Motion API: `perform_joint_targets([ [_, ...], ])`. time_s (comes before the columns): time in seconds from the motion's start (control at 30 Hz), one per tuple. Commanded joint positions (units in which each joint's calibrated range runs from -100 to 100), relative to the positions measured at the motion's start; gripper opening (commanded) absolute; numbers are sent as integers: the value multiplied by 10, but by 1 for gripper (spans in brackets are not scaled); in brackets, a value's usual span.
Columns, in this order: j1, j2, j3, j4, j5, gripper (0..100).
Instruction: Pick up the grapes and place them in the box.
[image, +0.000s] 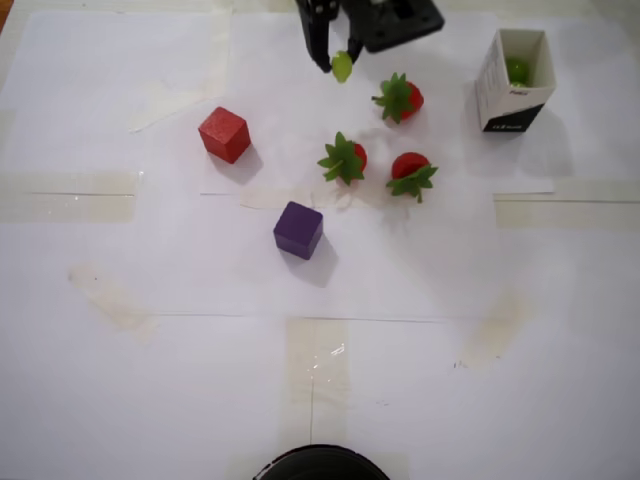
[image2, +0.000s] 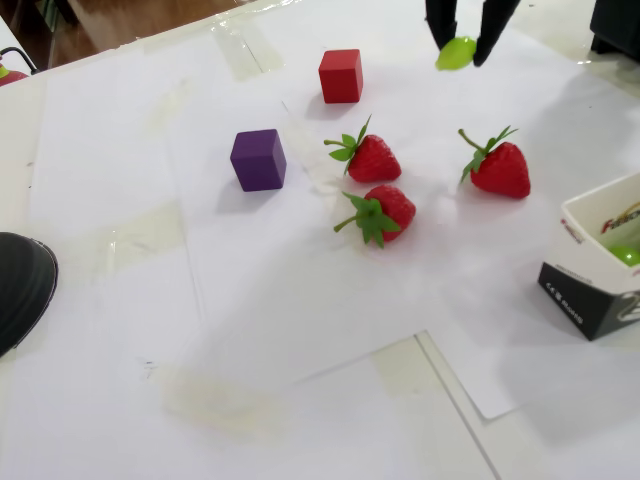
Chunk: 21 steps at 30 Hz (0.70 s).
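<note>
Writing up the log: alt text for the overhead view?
The gripper holds a green grape above white paper, near three strawberries, a red cube and a purple cube. The white box at right holds another grape.

In the overhead view, three strawberries (image: 398, 98) lie between two cubes (image: 224, 134) at left and the box (image: 513, 92) at right.

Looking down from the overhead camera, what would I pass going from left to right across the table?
Red cube → purple cube → the tool holding a grape → the white box. The three strawberries overlap in order, so I skip them.
</note>
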Motion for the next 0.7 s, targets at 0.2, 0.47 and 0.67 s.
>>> perform_joint_targets([
  [0.2,-167,-54,-177,96,-99,9],
  [0.47,-296,-9,-179,-19,-153,9],
  [0.67,-339,40,-176,-100,-160,8],
])
